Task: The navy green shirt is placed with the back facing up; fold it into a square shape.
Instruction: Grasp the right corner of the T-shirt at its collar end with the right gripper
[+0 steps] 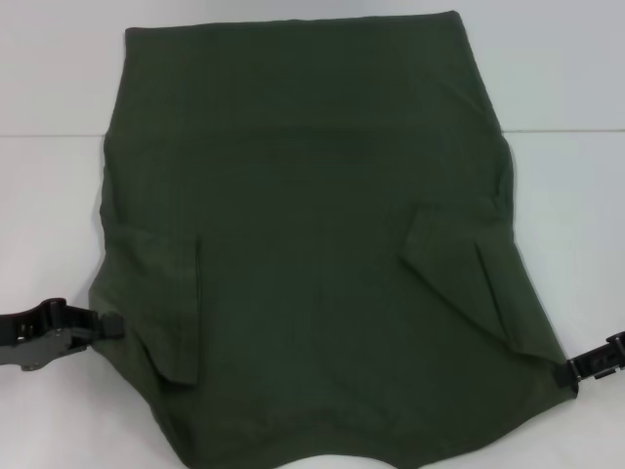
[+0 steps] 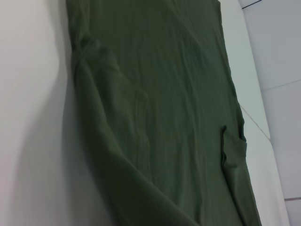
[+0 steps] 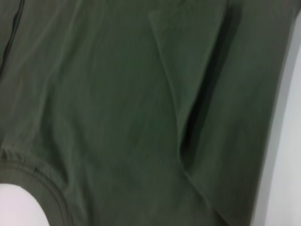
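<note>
So the dark green shirt point(image 1: 312, 244) is lying spread out flat on the white table point(image 1: 59, 195), plain back up, filling most of the head view with its neckline end nearest the robot, the collar curve peeking out at the bottom edge. Both sleeves are already sitting folded inward over the body: the left sleeve flap point(image 1: 166, 303) and the right sleeve flap point(image 1: 459, 274) are each lying on top of the back panel, which is narrowing the shirt into a rough tall rectangle. That's looking like the first stage done. What's still waiting, by the look of it, is the lengthwise fold, bringing one end over the other to get anything close to a square. The left gripper point(image 1: 107, 327) is sitting low at the shirt's left edge near the shoulder, touching the fabric, and the right gripper point(image 1: 576, 371) is mirroring it at the right corner. Looks like the left one's fingers are clamping the cloth, but honestly can't tell whether the right one's are clamping it or are apart, since that gripper is mostly cut off at the frame edge and its wrist view is only showing fabric.
</note>
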`<state>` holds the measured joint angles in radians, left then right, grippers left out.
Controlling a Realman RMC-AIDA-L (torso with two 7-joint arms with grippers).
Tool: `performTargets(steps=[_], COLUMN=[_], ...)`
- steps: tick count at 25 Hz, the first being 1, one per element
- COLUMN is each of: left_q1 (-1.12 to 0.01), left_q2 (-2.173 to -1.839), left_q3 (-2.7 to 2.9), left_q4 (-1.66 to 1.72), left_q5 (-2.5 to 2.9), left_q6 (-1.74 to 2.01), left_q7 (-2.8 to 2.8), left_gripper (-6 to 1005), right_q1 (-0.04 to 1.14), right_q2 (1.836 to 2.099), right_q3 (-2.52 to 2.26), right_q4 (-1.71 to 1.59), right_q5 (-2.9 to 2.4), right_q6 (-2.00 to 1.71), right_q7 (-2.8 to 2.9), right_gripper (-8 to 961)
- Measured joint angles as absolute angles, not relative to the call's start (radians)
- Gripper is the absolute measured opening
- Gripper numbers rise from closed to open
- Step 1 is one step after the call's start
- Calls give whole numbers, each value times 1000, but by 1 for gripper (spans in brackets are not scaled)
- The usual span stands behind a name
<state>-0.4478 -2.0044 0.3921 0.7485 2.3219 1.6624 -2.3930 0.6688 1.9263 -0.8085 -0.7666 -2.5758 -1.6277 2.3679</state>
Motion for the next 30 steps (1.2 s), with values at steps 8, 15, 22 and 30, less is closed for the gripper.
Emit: performTargets(steps=[8, 15, 22, 30], left_q1=[-447, -444, -444, -449], left_q2=[-2005, -2005, -2006, -2008], left_q3=[393, 387, 387, 386], left_q4=[749, 749, 749, 749], left_q5=[2321, 2321, 2321, 2321], left_q6=[1665, 1666, 1666, 1666], left_q7=[-2395, -2397, -2398, -2398], left_gripper=[17, 17, 17, 17], right_q1=[685, 700, 717, 725], right_q2=[1943, 1954, 1969, 1987], right_q3=[-815, -815, -816, -816], right_q4=[-764, -735, -713, -713], right_q5=[-2605, -2611, -2612, -2601], right_q6=[-1596, -1575, -1575, -1586], right_q7=[2374, 2373, 2367, 2360], right_gripper=[762, 758, 754, 749])
